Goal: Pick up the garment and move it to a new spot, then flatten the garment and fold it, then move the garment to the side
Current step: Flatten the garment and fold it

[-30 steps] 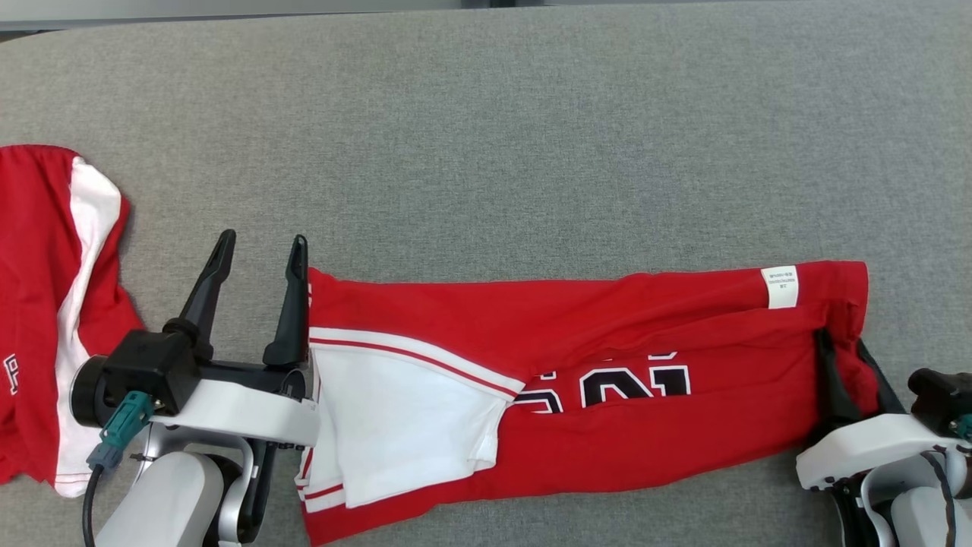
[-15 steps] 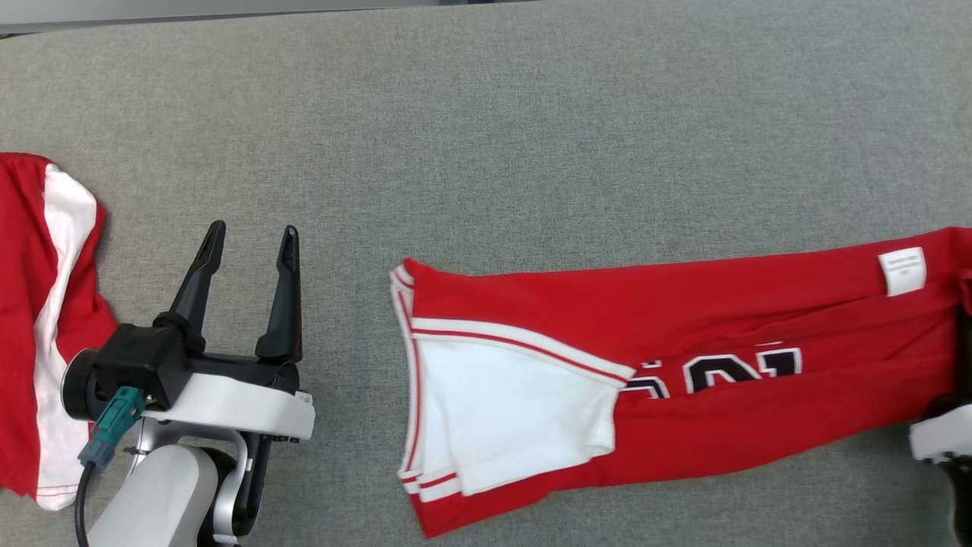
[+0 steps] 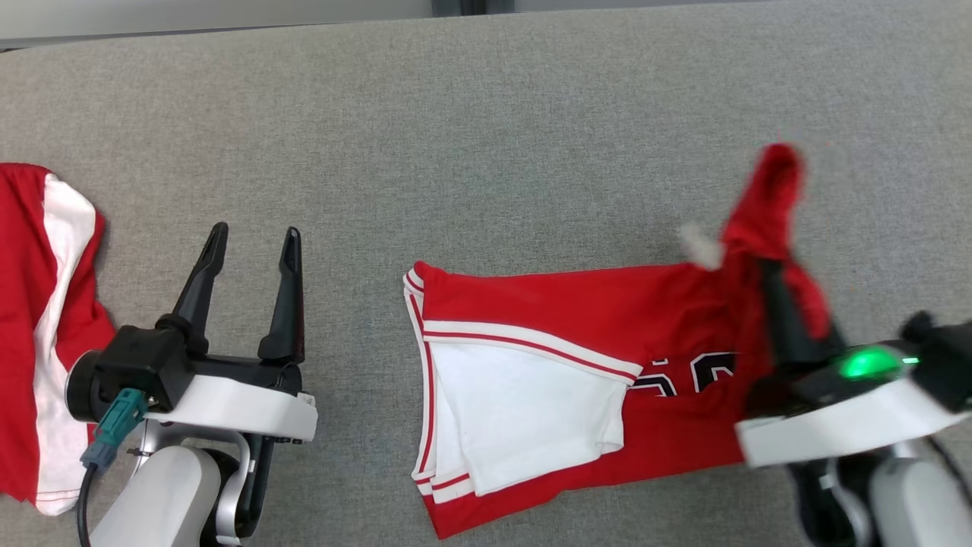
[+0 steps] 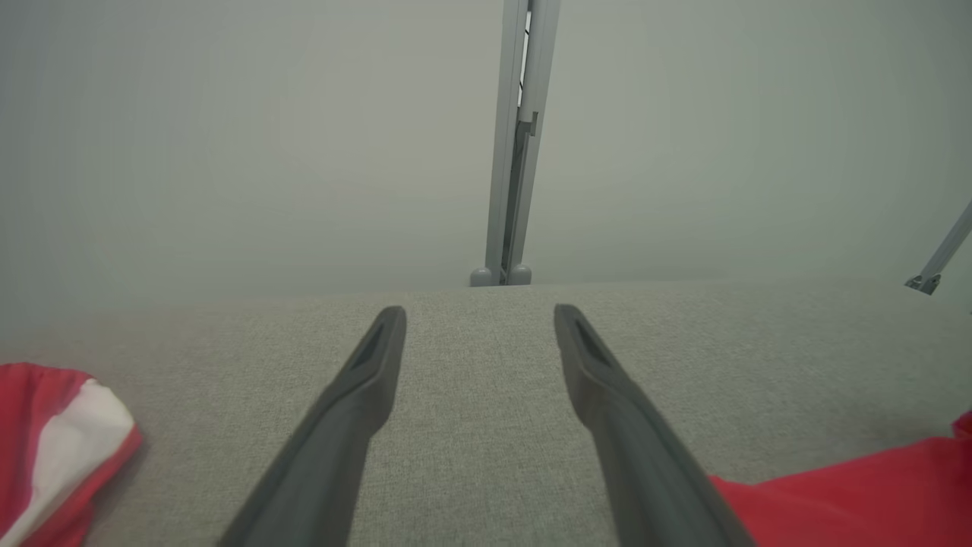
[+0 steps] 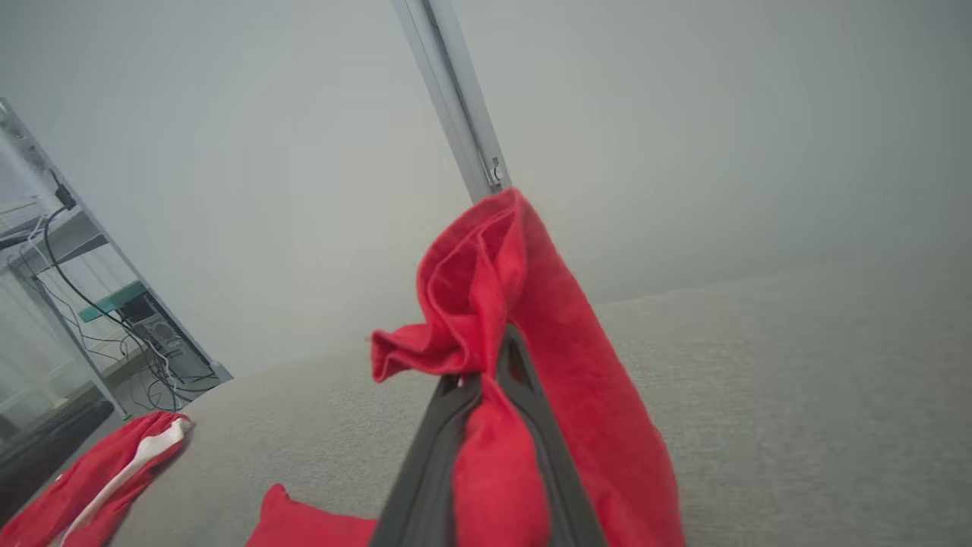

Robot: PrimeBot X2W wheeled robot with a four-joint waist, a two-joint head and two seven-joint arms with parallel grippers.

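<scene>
Grey fabric tabletop (image 3: 486, 114). The red garment (image 3: 577, 319) lies folded into a long strip at centre-right, with a white panel (image 3: 524, 403) with red-white trim at its left end and part of black-and-white numbers near the middle. The right tool (image 3: 771, 273) is clamped on the garment's right end, which is bunched up and raised above the rest, blurred; a white label (image 3: 699, 247) sits just left of the bunch. Green light (image 3: 862, 363) on the right wrist. The left tool (image 3: 256, 229) sits lower left, fingers spread, gripping nothing, apart from the garment. A second red-and-white garment (image 3: 30, 304) lies at the left edge.
</scene>
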